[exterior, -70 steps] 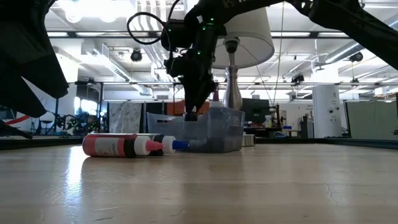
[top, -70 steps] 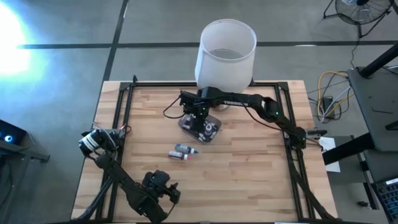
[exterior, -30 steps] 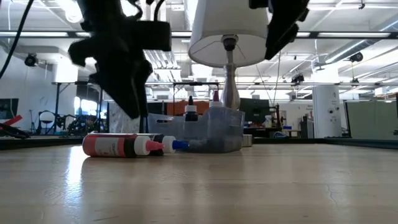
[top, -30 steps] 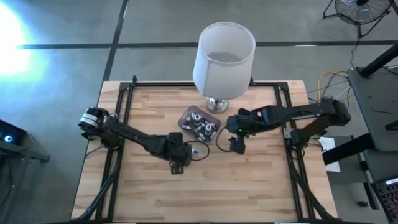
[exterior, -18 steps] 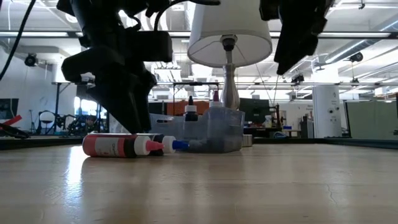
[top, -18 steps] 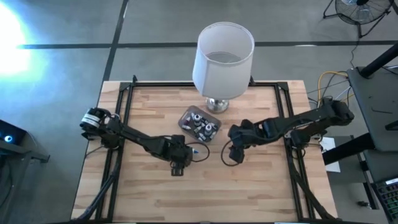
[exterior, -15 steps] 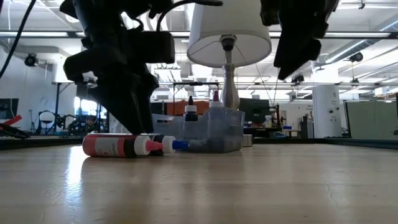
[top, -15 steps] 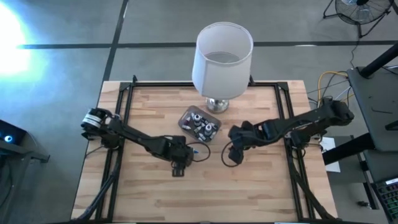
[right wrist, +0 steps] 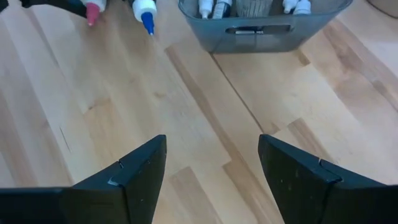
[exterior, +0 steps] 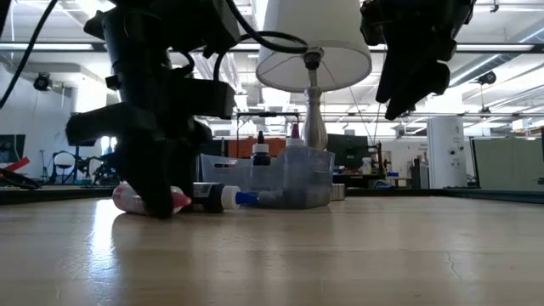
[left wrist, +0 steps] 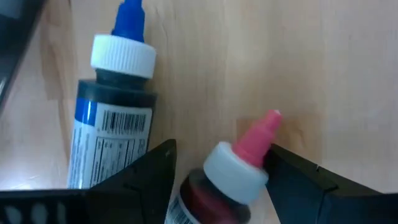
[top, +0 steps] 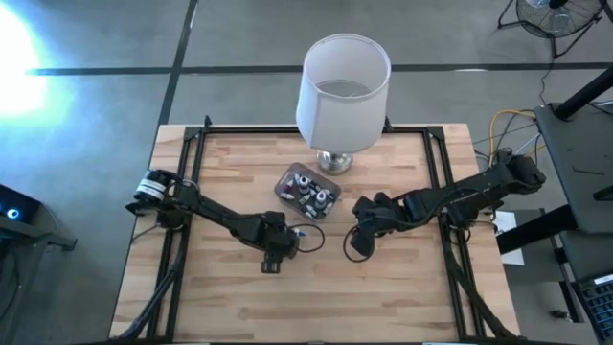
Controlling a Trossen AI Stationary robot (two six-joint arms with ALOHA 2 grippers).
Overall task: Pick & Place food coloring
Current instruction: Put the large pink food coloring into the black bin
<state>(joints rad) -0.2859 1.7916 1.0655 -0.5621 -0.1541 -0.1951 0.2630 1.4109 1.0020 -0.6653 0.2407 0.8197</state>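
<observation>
We have our left end effector (left wrist: 214, 171) spread around the red-tipped bottle (left wrist: 230, 177), not yet pinched; the blue-tipped bottle (left wrist: 115, 118) lies just beside it on the table (top: 402, 287). Beyond, the tub (top: 308, 190) already holds several bottles. Our right end effector (right wrist: 211, 162) hovers spread, empty.

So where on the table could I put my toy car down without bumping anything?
The widest bare wood is the near part of the table, in front of both grippers. It is crowded in the middle: the left gripper is down over the two loose bottles, with the tub of bottles and the lamp behind, and the right gripper beside them.
</observation>
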